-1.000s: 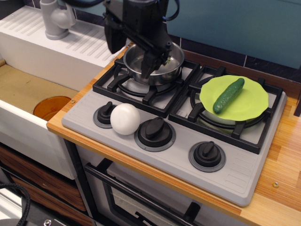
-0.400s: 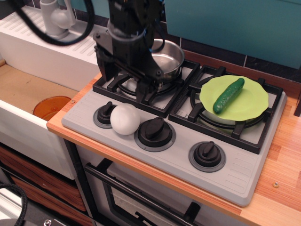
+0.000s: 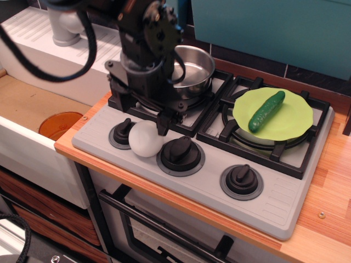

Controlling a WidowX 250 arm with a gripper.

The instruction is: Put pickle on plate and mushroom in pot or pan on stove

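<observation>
The white mushroom (image 3: 145, 139) lies on the grey stove (image 3: 274, 203) between the left and middle knobs. My gripper (image 3: 139, 116) is open, just above and behind the mushroom, with one finger to each side of it; I cannot tell if it touches. The dark green pickle (image 3: 267, 111) lies on the lime-green plate (image 3: 293, 123), which sits on the right burner. The steel pan (image 3: 193, 68) stands on the left burner behind the gripper, partly hidden by the arm, and what shows of its inside holds nothing.
Three black knobs (image 3: 241, 181) line the stove front. An orange disc (image 3: 59, 125) lies in the sink at the left. A grey faucet (image 3: 64, 26) stands at the back left. A wooden counter (image 3: 334, 181) runs along the right.
The gripper has moved from over the pan forward and down toward the mushroom. Mushroom, pickle, plate and pan have not moved.
</observation>
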